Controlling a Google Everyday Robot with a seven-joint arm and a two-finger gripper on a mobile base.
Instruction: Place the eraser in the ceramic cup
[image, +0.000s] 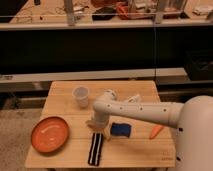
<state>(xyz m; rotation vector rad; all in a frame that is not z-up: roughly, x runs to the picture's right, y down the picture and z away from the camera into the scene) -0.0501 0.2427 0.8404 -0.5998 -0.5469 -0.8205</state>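
Camera view: white arm (140, 111) low across table (59, 100), jaws seemingly apart, just above eraser (95, 148).

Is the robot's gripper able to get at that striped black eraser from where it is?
Probably yes. The gripper hangs open just above the far end of the eraser, which lies flat on the table with nothing on it. The blue pad sits beside it, apart.

Gripper (96, 125), jaws apart, hangs at far end of the eraser (95, 149), between orange plate (50, 134) and blue pad (120, 130), ceramic cup (80, 96) behind.
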